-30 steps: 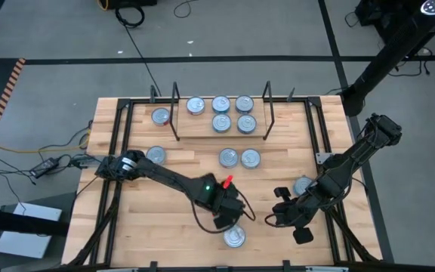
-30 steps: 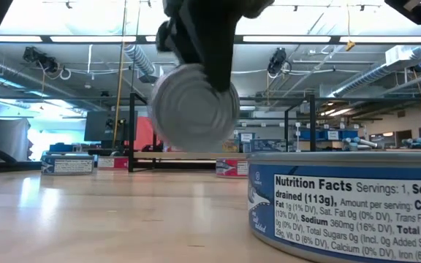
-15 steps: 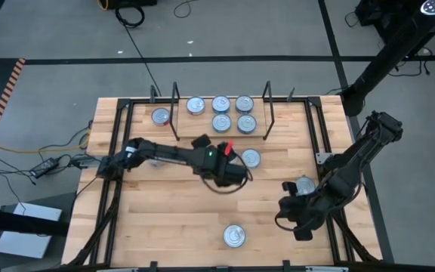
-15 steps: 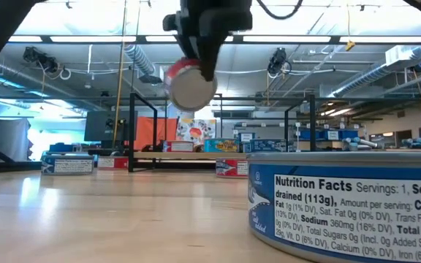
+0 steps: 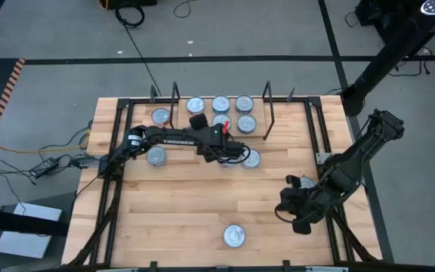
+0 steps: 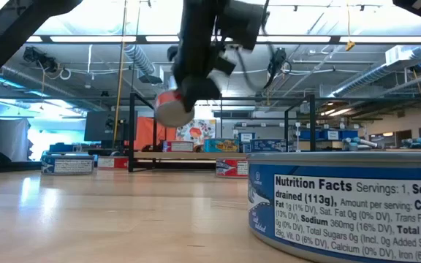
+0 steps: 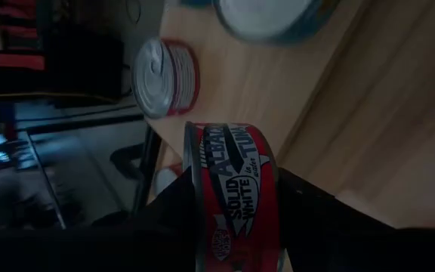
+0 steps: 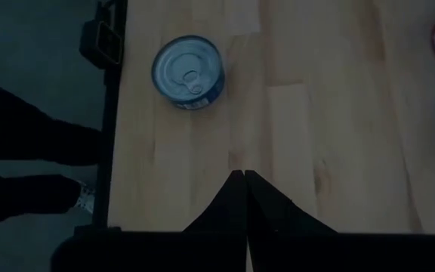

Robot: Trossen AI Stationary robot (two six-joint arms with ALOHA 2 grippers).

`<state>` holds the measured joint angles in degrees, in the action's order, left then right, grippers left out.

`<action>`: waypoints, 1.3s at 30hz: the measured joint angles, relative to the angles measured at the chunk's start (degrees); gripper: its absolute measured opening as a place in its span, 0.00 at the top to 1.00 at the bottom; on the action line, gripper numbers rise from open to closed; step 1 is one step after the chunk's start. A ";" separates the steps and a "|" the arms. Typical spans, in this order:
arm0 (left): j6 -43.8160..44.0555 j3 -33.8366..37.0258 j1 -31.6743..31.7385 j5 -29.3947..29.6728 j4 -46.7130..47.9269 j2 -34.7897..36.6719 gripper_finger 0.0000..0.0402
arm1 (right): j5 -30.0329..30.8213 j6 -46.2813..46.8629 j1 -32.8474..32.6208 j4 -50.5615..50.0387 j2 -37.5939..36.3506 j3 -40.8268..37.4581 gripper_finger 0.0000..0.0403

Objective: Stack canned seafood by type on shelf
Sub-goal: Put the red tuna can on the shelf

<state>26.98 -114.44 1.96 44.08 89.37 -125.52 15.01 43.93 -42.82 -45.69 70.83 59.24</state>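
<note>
Left hand grips a red tin on edge.

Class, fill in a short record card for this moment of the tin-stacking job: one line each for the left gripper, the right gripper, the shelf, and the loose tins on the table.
left gripper: shut on a red tin, held tilted in the air just in front of the shelf
right gripper: shut, empty, well above the table's right side
shelf: five tins on its board, in two rows
loose tins: several on the table, among them a blue tin near the front edge
</note>
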 joint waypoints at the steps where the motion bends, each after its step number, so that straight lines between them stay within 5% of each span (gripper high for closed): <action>1: -0.65 1.56 0.37 0.09 -0.63 0.06 0.64 | 0.00 0.16 0.18 -0.39 -0.41 0.00 1.00; 7: -7.24 6.99 1.49 -1.12 -11.23 0.10 0.64 | 0.34 1.13 1.46 -1.73 -2.41 0.00 1.00; 19: -16.43 7.11 7.81 -3.01 -16.91 0.18 0.64 | 0.39 1.02 4.34 -1.71 -2.94 0.00 1.00; 39: -22.54 7.09 11.16 -9.51 -17.91 0.32 0.56 | 0.37 1.53 4.34 -1.71 -2.94 0.00 0.99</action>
<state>4.44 -107.35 13.13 34.57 71.46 -125.21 15.38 45.45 -38.48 -47.40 67.90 59.24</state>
